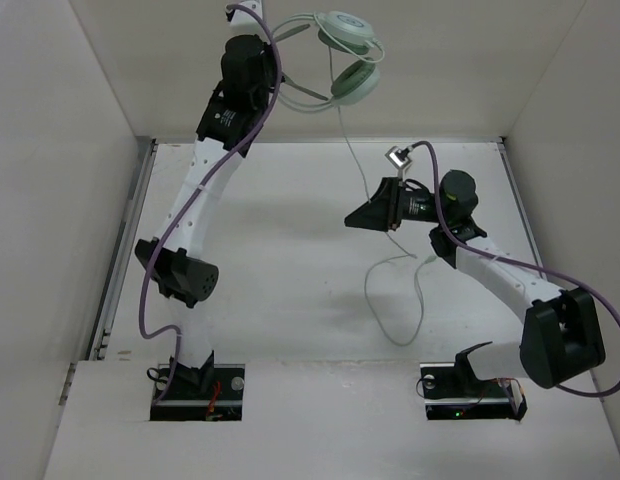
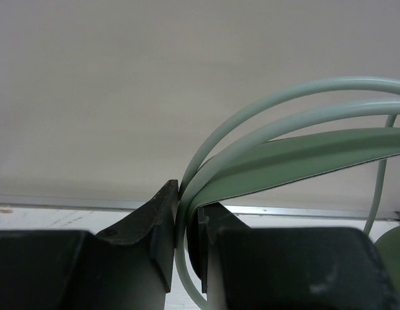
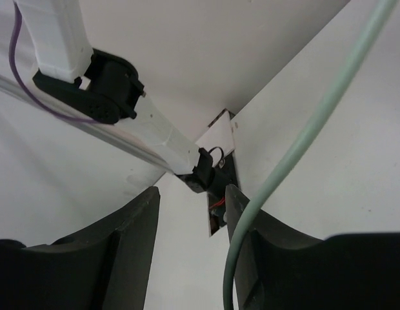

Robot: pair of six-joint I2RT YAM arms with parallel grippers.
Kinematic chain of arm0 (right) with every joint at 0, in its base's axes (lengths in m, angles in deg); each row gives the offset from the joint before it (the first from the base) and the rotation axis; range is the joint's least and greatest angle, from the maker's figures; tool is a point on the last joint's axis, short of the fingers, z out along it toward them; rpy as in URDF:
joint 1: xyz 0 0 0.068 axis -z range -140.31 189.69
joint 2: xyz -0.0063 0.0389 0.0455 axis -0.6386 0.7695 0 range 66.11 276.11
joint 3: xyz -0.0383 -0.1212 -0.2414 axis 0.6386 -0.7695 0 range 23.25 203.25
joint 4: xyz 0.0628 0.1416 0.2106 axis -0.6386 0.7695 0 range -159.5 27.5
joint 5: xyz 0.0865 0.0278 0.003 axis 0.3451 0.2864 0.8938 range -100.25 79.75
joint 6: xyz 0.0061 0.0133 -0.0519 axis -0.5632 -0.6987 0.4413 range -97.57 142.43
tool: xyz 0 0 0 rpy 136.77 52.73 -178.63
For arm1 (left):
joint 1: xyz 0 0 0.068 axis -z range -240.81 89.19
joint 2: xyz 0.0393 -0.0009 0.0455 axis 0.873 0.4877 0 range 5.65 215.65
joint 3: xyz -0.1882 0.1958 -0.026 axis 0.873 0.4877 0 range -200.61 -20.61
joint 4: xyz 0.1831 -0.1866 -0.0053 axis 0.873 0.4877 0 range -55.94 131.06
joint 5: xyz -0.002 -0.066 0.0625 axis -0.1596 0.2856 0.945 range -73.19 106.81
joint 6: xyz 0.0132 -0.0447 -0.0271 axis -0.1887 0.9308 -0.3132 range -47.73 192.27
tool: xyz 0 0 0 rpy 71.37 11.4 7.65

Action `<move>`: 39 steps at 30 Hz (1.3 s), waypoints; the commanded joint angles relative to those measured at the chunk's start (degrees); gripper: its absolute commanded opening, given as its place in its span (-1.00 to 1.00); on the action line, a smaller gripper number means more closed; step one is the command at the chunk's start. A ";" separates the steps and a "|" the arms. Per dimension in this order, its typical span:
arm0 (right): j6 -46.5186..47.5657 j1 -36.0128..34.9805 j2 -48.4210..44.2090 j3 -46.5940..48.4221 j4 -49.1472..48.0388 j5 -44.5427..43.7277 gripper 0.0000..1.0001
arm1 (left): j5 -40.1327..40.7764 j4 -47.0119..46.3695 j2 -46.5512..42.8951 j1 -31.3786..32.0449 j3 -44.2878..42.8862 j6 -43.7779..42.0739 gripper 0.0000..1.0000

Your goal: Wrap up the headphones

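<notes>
The pale mint-green headphones (image 1: 345, 55) hang high at the back, two round ear cups to the right of my left gripper (image 1: 272, 40). In the left wrist view my left gripper (image 2: 182, 213) is shut on the thin headband (image 2: 284, 103), which arcs out to the right. The thin pale cable (image 1: 362, 170) drops from the cups and ends in a loose loop on the table (image 1: 390, 310). My right gripper (image 1: 355, 218) is open beside the hanging cable. In the right wrist view the cable (image 3: 303, 135) runs across the right finger (image 3: 264, 245), not clamped, with the jaws (image 3: 192, 200) apart.
White walls enclose the white table (image 1: 290, 250) on the left, back and right. A metal rail (image 1: 125, 250) runs along the left edge. My left arm (image 3: 58, 39) and its base (image 3: 216, 174) show in the right wrist view. Purple robot cables (image 1: 150, 290) trail along both arms.
</notes>
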 commanded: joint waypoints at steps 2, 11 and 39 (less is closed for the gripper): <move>6.65 -1.78 -2.92 0.41 6.30 3.11 -0.01 | 6.94 -9.29 -1.01 -1.59 -1.43 -1.27 -0.96; 17.90 -4.60 -3.01 8.39 22.20 7.41 -0.36 | 11.95 -13.51 0.75 -1.33 1.55 -8.11 -0.96; 94.72 -1.88 4.47 53.86 89.75 -46.08 -0.99 | 0.02 -10.35 -10.76 11.06 34.60 -21.31 -0.98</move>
